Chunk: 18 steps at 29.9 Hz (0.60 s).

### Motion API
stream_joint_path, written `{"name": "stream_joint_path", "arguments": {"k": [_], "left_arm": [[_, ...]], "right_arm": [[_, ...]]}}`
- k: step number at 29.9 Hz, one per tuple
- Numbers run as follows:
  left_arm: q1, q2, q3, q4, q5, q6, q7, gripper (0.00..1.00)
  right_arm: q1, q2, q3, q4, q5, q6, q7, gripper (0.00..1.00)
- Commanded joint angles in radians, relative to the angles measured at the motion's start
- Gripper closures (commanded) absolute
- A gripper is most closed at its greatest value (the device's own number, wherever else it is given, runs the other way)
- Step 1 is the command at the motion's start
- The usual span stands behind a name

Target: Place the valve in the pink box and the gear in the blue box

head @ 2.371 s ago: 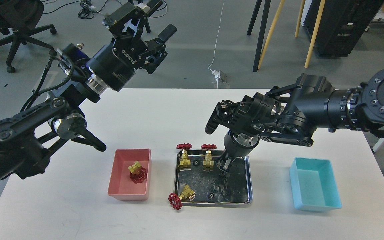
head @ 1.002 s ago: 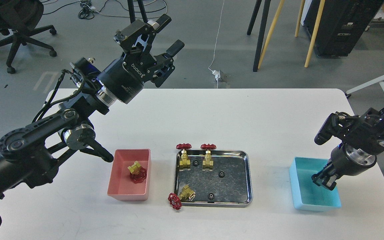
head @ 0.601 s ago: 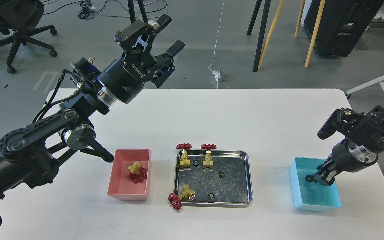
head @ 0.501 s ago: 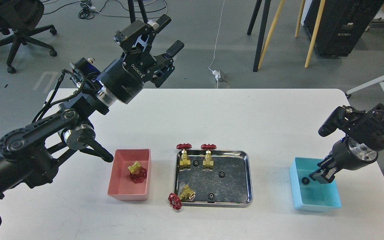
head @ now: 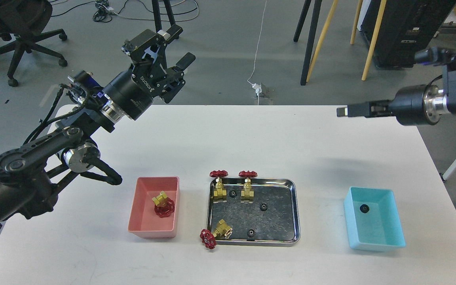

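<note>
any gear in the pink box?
No, the pink box holds only a valve; the one sorted gear lies in the blue box.

So that's four valves, four gears, one pink box, one blue box, one steel tray.

R gripper seen edge-on — can't tell its fingers apart; R arm cut off at frame edge.
</note>
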Motion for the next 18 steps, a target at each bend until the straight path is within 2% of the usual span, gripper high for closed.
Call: {"name": "stream_joint_path", "arguments": {"k": [1,3,6,9,12,15,16,18], "left_arm": [[-0.043,-0.006,-0.012,0.104,-0.009,-0.067,0.0,0.29],[-0.084,-0.009,-0.014,0.15,-0.012,-0.076,0.0,0.29],[-0.131,-0.014,-0.006,0.199,-0.03,-0.088,0.0,0.29],[-0.166,-0.038,-0.003,0.246,-0.105,-0.145,0.0,0.29],[-0.183,-0.075,-0.017,0.324,-0.214,-0.164,0.0,0.28],[-0.181,-0.103,-0.017,0.395,-0.309,-0.164,0.0,0.25],[-0.178,-0.115,-0.017,0.418,-0.331,-0.164,0.0,0.25],[-0.177,-0.141,-0.02,0.456,-0.349,-0.164,0.0,0.23]], "right_arm": [[-0.078,0.096,0.114,-0.091,0.281,-0.184,-0.001,0.31],[-0.104,0.134,0.181,-0.1,0.454,-0.221,0.002,0.31],[-0.141,0.176,0.334,-0.105,0.776,-0.2,0.019,0.3],[-0.184,0.204,0.474,-0.131,0.959,-0.075,0.025,0.27],[-0.201,0.282,0.552,-0.235,1.01,0.142,0.028,0.27],[-0.201,0.34,0.556,-0.373,1.068,0.142,0.031,0.26],[-0.203,0.354,0.556,-0.405,1.085,0.142,0.031,0.22],[-0.203,0.378,0.557,-0.438,1.093,0.142,0.031,0.08]]}}
